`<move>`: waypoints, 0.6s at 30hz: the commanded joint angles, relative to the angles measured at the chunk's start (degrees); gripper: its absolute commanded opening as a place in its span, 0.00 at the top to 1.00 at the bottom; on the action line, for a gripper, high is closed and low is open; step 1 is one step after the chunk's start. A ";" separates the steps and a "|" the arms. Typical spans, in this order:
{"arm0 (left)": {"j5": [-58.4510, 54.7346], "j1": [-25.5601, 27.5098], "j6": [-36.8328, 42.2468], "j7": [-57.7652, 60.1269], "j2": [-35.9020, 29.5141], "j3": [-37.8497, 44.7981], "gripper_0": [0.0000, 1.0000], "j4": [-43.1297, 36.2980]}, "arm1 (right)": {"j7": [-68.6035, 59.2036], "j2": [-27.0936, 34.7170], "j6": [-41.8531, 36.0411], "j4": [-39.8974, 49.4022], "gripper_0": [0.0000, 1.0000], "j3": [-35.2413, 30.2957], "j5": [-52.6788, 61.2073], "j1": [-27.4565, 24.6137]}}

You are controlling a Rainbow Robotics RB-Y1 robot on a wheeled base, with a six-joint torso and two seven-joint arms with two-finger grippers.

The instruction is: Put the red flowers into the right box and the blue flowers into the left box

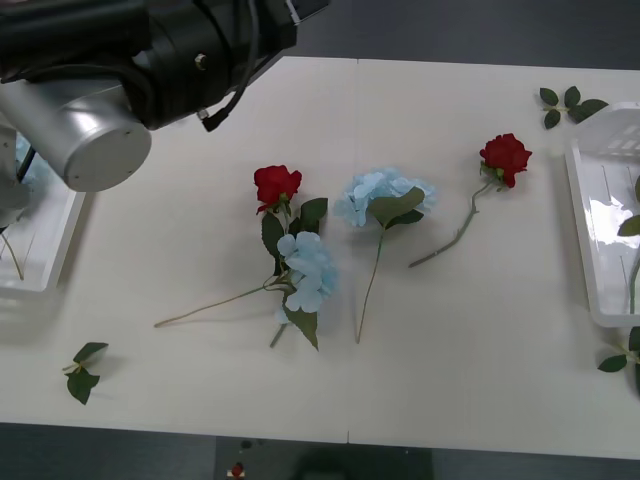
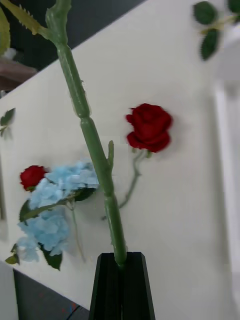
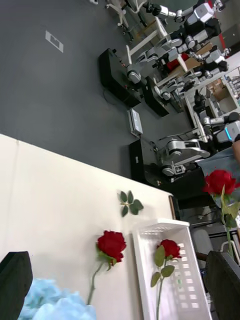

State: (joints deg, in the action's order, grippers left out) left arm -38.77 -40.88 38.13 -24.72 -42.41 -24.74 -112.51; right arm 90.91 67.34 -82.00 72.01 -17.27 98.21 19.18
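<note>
Robotics lab, spare robot arms (image 3: 172, 150) on stands, dark floor (image 3: 60, 90)

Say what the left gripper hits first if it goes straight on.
Likely the blue flower just ahead of the open left gripper; depth unclear. Right gripper holds a red flower.

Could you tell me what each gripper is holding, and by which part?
The right gripper pinches a red rose's green stem at its lower end; the left gripper is open, holding nothing.

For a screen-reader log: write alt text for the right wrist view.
The right gripper, its black fingers shut on a green flower stem, hangs above the white table. Below lie a red rose, a cluster of pale blue hydrangeas and a second red rose.
</note>
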 commanded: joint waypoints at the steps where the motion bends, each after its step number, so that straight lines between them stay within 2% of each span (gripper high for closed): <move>1: -5.97 5.46 -0.78 -8.94 -3.73 4.26 0.00 -3.86 | -1.26 2.97 3.87 -3.37 1.00 -1.89 -6.10 -2.31; 7: -14.41 13.90 0.63 -23.88 -7.60 8.83 0.00 -7.11 | -1.00 3.85 7.03 -8.65 1.00 -1.89 -17.44 -3.19; 13: -21.44 20.49 13.72 -43.13 -7.86 16.04 0.00 -9.66 | -0.65 3.85 6.68 -9.96 1.00 -0.92 -24.99 -3.19; 18: -23.72 24.18 22.07 -57.46 -7.34 18.06 0.00 -9.75 | -0.56 3.76 6.41 -9.96 1.00 1.98 -28.07 -3.19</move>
State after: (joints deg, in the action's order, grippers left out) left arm -62.36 -17.09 57.96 -77.98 -49.86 -6.66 -120.69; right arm 90.92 68.33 -75.33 61.35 -16.37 71.12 15.24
